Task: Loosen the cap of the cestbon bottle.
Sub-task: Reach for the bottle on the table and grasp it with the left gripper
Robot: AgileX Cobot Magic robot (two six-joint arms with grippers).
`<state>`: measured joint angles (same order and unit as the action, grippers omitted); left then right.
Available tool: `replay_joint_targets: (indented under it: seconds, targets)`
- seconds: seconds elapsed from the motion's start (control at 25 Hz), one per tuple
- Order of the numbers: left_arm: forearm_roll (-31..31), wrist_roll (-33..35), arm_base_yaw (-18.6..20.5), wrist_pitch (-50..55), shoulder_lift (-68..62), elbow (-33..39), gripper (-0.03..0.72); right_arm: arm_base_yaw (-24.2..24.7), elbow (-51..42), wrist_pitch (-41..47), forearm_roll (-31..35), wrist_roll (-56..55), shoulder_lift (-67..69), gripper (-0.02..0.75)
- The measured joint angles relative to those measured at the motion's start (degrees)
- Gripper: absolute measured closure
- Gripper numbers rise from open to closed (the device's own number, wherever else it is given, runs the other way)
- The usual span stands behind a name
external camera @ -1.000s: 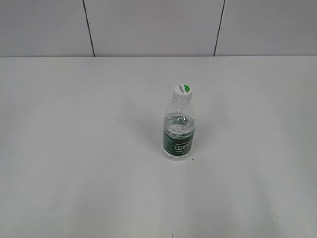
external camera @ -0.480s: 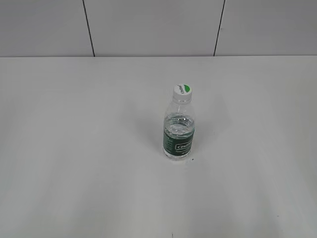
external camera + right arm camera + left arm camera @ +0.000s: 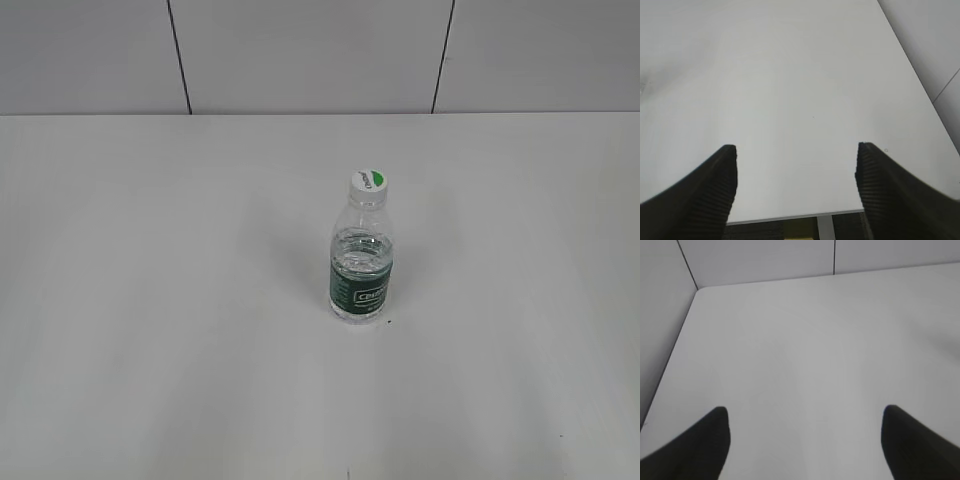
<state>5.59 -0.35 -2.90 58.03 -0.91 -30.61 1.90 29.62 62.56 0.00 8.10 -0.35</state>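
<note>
The cestbon bottle (image 3: 362, 270) stands upright near the middle of the white table in the exterior view, clear with a dark green label band. Its white cap (image 3: 369, 182) with a green patch sits on the neck. Neither arm shows in the exterior view. My left gripper (image 3: 805, 415) is open and empty over bare table in the left wrist view. My right gripper (image 3: 796, 150) is open and empty over bare table in the right wrist view. A sliver of the bottle shows at the left edge of the right wrist view.
The white table (image 3: 150, 300) runs to a grey panelled wall (image 3: 300, 50) at the back. The left wrist view shows the table's far left corner (image 3: 699, 288) by the wall. The right wrist view shows the table's near edge (image 3: 795, 216) below the jaws.
</note>
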Motion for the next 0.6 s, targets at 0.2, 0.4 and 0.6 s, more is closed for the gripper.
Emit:
replay_joint_targets:
  seconds: [0.2,0.4,0.6]
  targets:
    - [-0.05,0.00,0.00,-13.23,-5.61,0.00,0.125,0.00,0.07,-0.13,0.00,0.00,0.00,0.175]
    - [-0.10,0.00,-1.18,-28.13,-15.36,0.00,0.125,0.00,0.81,-2.02,0.30,0.00,0.00,0.175]
    - [2.58,0.00,-7.24,-40.96,-27.39,0.00,0.125,0.00,1.14,-9.44,0.30,0.00,0.00,0.175]
